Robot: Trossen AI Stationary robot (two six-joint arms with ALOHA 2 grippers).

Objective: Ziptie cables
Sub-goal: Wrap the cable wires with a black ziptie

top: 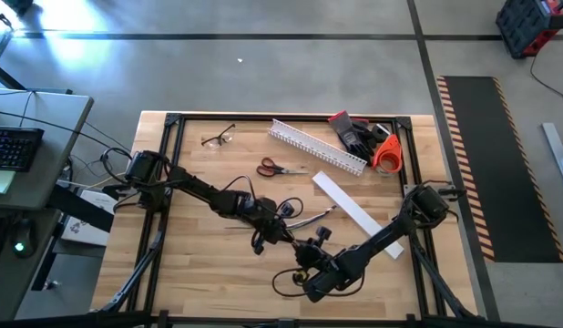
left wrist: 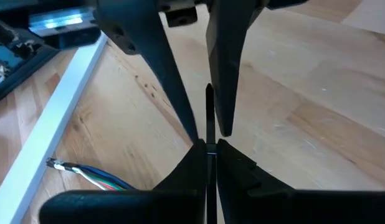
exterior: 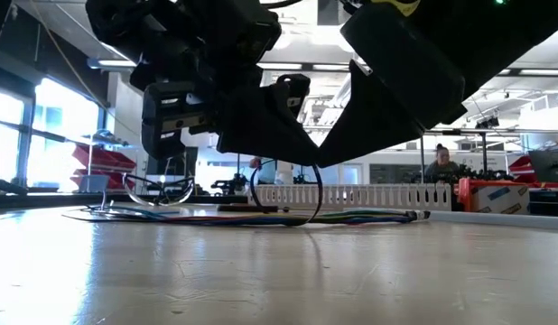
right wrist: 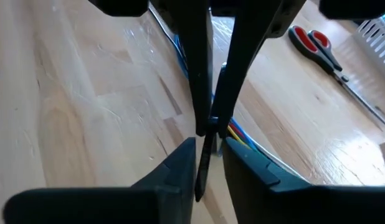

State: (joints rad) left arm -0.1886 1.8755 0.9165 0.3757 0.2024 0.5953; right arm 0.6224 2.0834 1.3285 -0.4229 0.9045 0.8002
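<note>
The cables [exterior: 261, 217], a loose bundle of thin coloured wires, lie flat on the wooden table; they also show in the right wrist view [right wrist: 239, 134], and their ends show in the left wrist view [left wrist: 93, 177]. The ziptie [left wrist: 208, 109] is a thin black strip. My left gripper [left wrist: 209, 144] is shut on it just above the cables, near the table's middle [top: 291, 235]. My right gripper [right wrist: 208, 144] faces it tip to tip [top: 311, 251]. Its fingers stand slightly apart on either side of the ziptie's free end [right wrist: 201, 174]; I cannot tell whether they touch it. My left gripper pinches the ziptie between its two fingertips [left wrist: 208, 152], a short way back from the strip's free end. That end [left wrist: 208, 93] sticks out past the fingertips into the gap of the right gripper. The fingers slant downward from the table's left. The held stretch is clear of the table.
Red-handled scissors [top: 272, 168] lie beyond the grippers. The white slotted duct [top: 316, 148], dark gloves and an orange roll [top: 386, 153] are at the far right. A flat white cover strip [top: 354, 210] lies right of centre. Glasses [top: 218, 138] lie at the far left. A person [exterior: 439, 164] sits in the room behind.
</note>
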